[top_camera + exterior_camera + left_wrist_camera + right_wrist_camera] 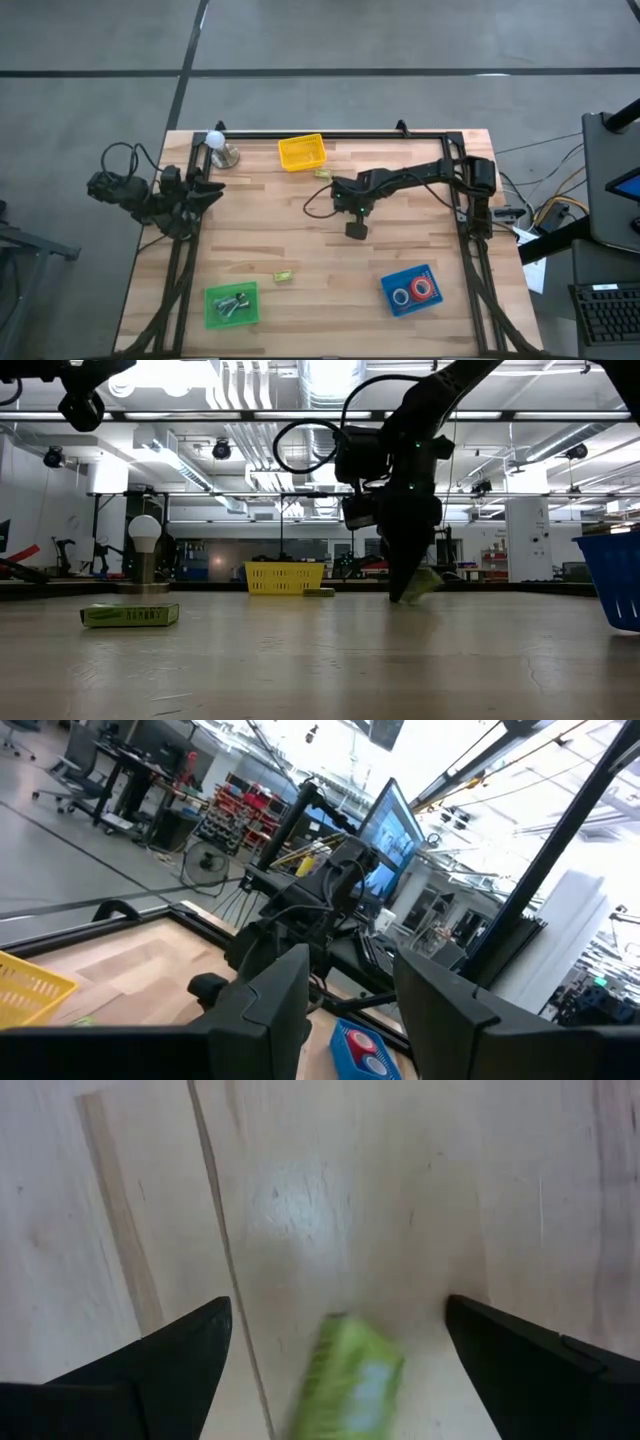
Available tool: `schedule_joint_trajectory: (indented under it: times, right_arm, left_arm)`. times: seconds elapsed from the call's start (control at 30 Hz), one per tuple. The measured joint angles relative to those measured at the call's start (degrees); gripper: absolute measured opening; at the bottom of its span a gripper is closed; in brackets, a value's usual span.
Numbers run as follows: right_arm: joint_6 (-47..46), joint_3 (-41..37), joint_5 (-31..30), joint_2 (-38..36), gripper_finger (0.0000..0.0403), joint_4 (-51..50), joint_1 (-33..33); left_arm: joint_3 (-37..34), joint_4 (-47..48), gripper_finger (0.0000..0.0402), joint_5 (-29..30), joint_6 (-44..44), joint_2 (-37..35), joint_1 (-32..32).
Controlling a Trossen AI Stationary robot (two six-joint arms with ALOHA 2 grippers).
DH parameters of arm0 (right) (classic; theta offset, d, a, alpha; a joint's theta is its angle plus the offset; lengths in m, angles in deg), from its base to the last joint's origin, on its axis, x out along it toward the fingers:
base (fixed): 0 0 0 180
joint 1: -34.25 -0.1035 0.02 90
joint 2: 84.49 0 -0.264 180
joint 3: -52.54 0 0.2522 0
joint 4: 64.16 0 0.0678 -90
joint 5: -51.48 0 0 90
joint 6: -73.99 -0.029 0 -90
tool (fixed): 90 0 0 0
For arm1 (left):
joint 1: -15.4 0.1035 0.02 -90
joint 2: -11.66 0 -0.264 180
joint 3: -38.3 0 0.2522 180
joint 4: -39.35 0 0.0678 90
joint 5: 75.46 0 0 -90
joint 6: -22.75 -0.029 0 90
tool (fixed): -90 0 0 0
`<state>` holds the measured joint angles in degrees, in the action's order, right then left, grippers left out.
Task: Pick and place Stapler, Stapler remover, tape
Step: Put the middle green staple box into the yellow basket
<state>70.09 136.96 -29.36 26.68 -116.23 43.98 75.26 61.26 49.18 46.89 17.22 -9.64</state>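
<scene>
Green item (345, 1375): blurred, maybe a stapler, between open right gripper (335, 1370) fingers.
Left gripper (345, 1010): parked at table edge, fingers apart.

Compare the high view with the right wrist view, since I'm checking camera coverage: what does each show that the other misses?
Only the high view shows the yellow basket, the green tray, the blue tray holding tape rolls, the light bulb, and the left gripper parked at the table's left edge. Only the right wrist view shows a green box lying between the open fingers of the right gripper. Both share the wooden table.
</scene>
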Motion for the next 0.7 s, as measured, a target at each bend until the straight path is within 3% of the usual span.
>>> schedule_joint_trajectory:
  times: [0.43, 0.7]
  right_arm:
    - [2.15, -0.29, 1.25, -1.09, 0.0323, -10.47, 0.04]
    - [-3.81, -0.67, 2.77, -0.66, 0.0304, -8.69, -0.11]
  left_arm:
    - [0.00, 0.03, 0.0151, -0.02, 0.04, 0.00, -0.01]
    - [0.00, 0.12, 0.0151, -0.02, 0.04, 0.00, -0.02]
